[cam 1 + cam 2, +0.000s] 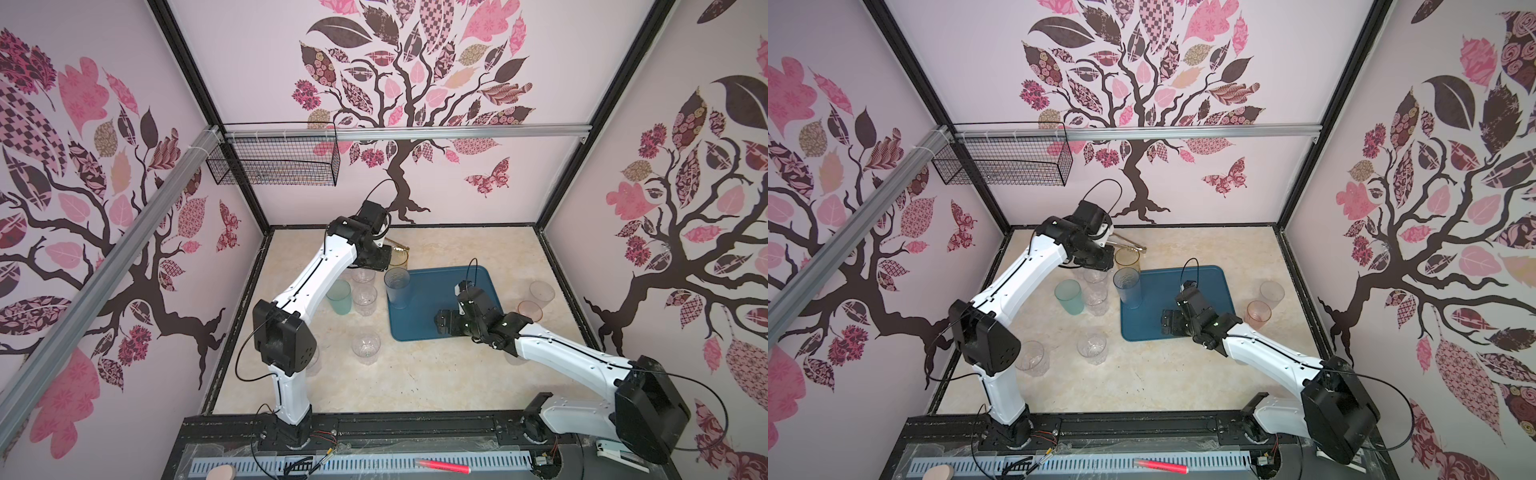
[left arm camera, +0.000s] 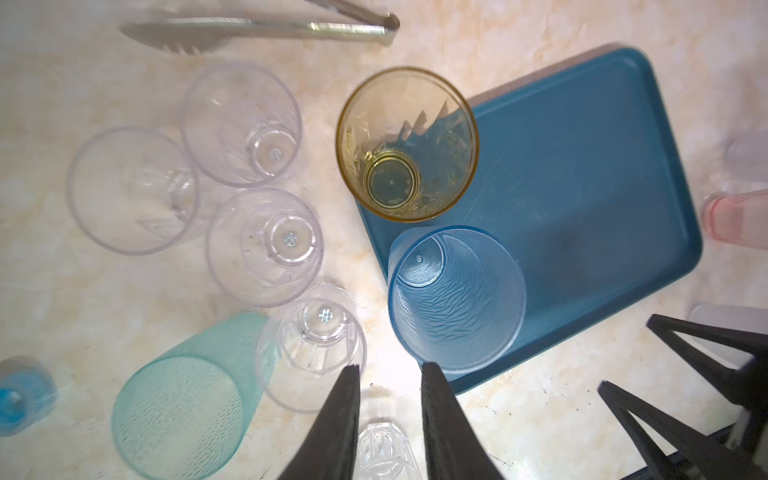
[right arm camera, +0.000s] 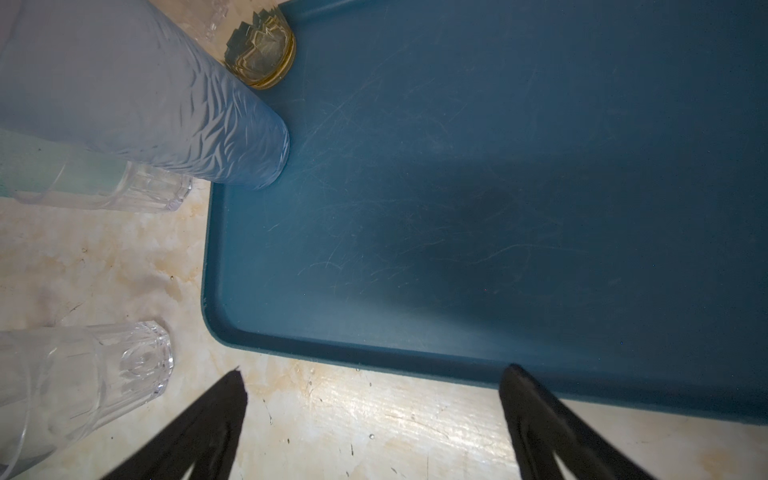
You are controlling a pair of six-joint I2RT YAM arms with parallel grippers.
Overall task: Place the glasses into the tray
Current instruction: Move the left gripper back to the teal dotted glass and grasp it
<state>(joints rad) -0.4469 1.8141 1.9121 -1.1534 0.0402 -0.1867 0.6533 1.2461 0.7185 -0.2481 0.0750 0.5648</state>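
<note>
The dark teal tray [image 1: 440, 286] [image 3: 498, 208] lies right of the table's middle. A tall blue glass [image 1: 397, 286] [image 2: 457, 299] stands just inside its left edge. An amber glass [image 1: 400, 255] [image 2: 407, 143] stands at its far left corner. Left of the tray stand a teal glass [image 1: 338, 297] and several clear glasses [image 1: 364, 299] [image 2: 266, 245]. A pink glass and two clear ones stand right of it. My left gripper [image 2: 392, 368] hovers high by the amber glass, open a little and holding nothing. Over the tray's near edge, my right gripper [image 3: 376, 372] [image 1: 442, 322] stands wide open and empty.
Metal tongs [image 2: 270, 31] [image 1: 1129, 243] lie at the back behind the amber glass. A plain clear glass [image 1: 1032, 357] stands near the left arm's elbow, another faceted one [image 1: 365, 347] in front of the tray. A wire basket [image 1: 274, 160] hangs on the back wall.
</note>
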